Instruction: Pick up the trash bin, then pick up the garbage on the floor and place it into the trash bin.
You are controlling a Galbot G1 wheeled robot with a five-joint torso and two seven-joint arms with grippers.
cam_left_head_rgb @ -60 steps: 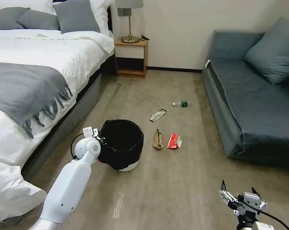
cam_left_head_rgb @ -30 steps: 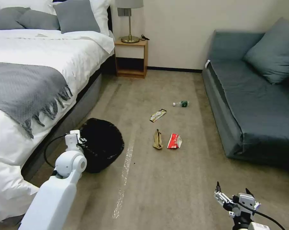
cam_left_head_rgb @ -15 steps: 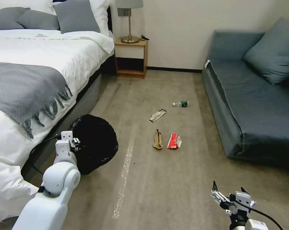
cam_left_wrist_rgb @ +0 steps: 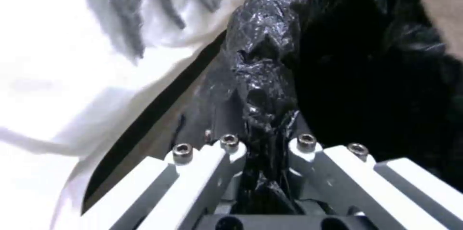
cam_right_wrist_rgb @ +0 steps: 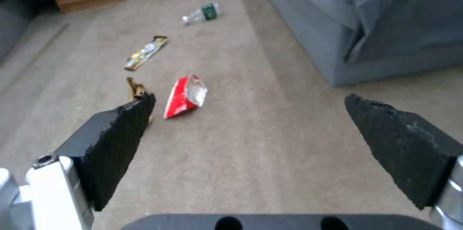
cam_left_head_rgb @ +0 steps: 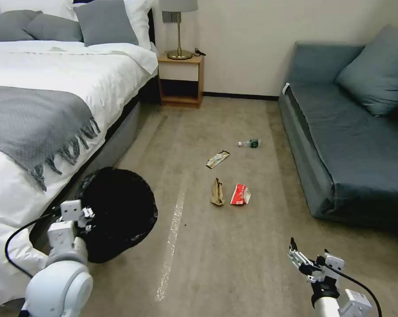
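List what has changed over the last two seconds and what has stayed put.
The left gripper, shut on the rim of the trash bin, has carried it off the carpet, away from the litter, toward the bed and nearer the robot. The right gripper stays open and low, barely shifted. Bottle, wrapper, paper bag and red packet have not moved.

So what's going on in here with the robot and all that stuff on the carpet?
The robot is tidying litter. Its left gripper has its jaws clamped on the black-bagged rim of the trash bin, holding it beside the bed. The right gripper hangs open above the floor, holding nothing. A brown paper bag, red packet, yellow wrapper and small bottle lie on the carpet, not yet picked up.
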